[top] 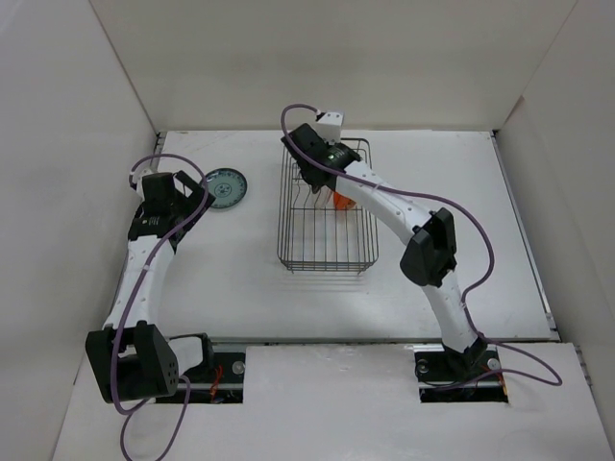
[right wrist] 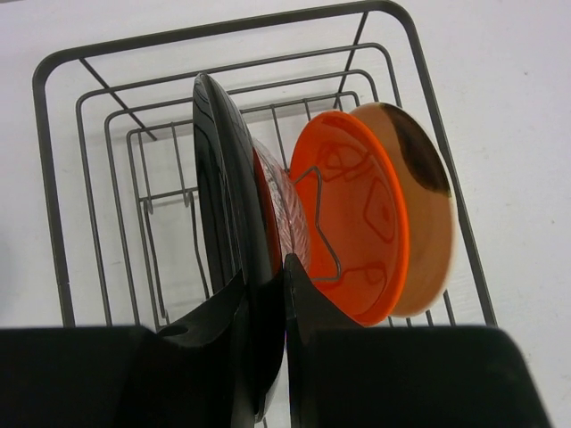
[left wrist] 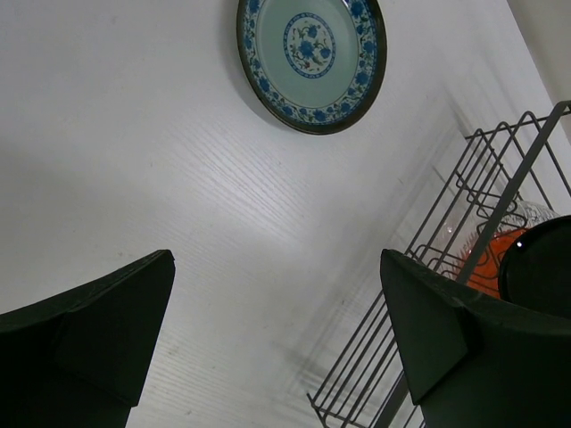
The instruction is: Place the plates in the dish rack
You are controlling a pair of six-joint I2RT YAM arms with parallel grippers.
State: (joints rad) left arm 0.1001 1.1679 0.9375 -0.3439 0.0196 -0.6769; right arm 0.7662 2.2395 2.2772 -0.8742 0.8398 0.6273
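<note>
1. Four plates stand on edge in the dish rack (right wrist: 53, 178), a black wire basket in the middle of the white surface (top: 480, 192). In the top view they fill the rack's 12 o'clock end, and the 6 o'clock end holds only bare wire.
2. In the right wrist view the row runs from 9 o'clock to 3 o'clock: glossy black plate (right wrist: 219, 205), clear glass plate (right wrist: 284, 214), orange plate (right wrist: 357, 223), then cream plate (right wrist: 428, 205) with a dark brown patch near its upper rim.
3. The glass plate sits close against the black one and shows red from the orange plate seen through it. A bent wire divider crosses in front of the orange plate. The cream plate stands just beside the orange one, leaning slightly toward 3 o'clock.
4. The right claw (right wrist: 266, 285) is clenched on the upper rim of the black plate, with one finger on each face. The plate stands nearly upright between the dividers.
5. The fifth plate, the teal patterned plate (left wrist: 312, 58), lies flat on the surface outside the rack, at about 9 o'clock from it in the top view and well apart from the wires.
6. The left claw (left wrist: 277, 312) is released, its fingers spread wide and holding nothing. It hovers over bare surface near the teal plate without touching it. In the left wrist view the plate is at 12 o'clock and the rack's corner is at 3 o'clock.
</note>
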